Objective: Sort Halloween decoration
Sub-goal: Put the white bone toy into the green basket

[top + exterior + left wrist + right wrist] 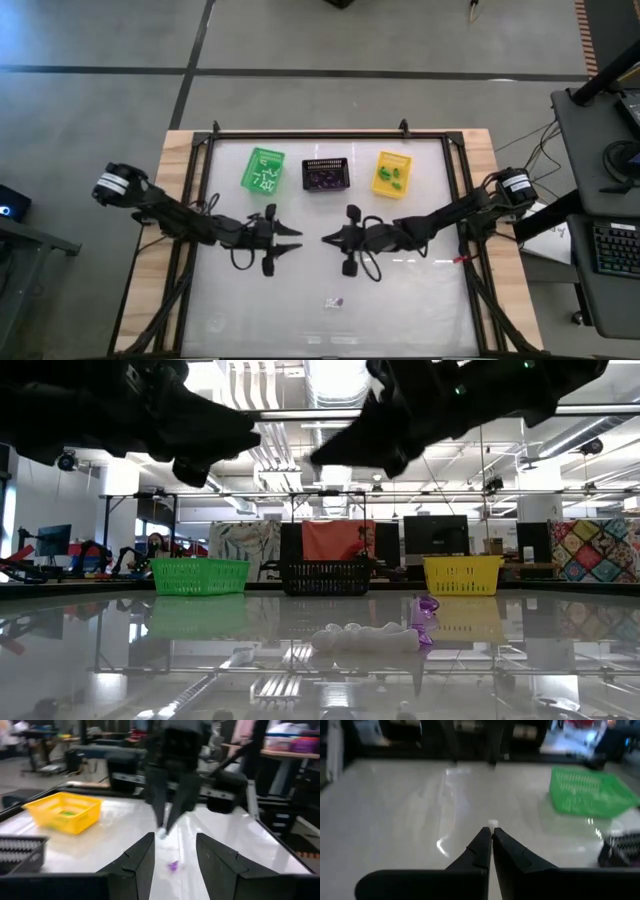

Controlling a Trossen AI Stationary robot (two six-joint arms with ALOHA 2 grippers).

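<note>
Both grippers hang above the middle of the glass table [420, 300], tips facing each other. My left gripper [297, 239] is open with nothing between its fingers [175, 857]. My right gripper [326, 238] is shut, with a tiny white trinket [492, 823] at its fingertips; the left wrist view also shows that trinket [162, 833]. More trinkets lie on the table near the front edge [334, 301]: a white clump [365, 638] and a purple piece [428, 610]. A purple trinket [173, 866] lies on the table ahead of my left fingers. My right gripper pinches the white trinket [492, 823] between its two fingers, at their very tips. The fingers come nearly level from the table's right side, tipped slightly down. The trinket is lifted clear of the table.
Three small baskets stand in a row at the far side: green [263, 170], black [326, 175] and yellow [392, 173], each with small pieces inside. A black frame [330, 134] runs round the table. The room beyond holds desks and screens.
</note>
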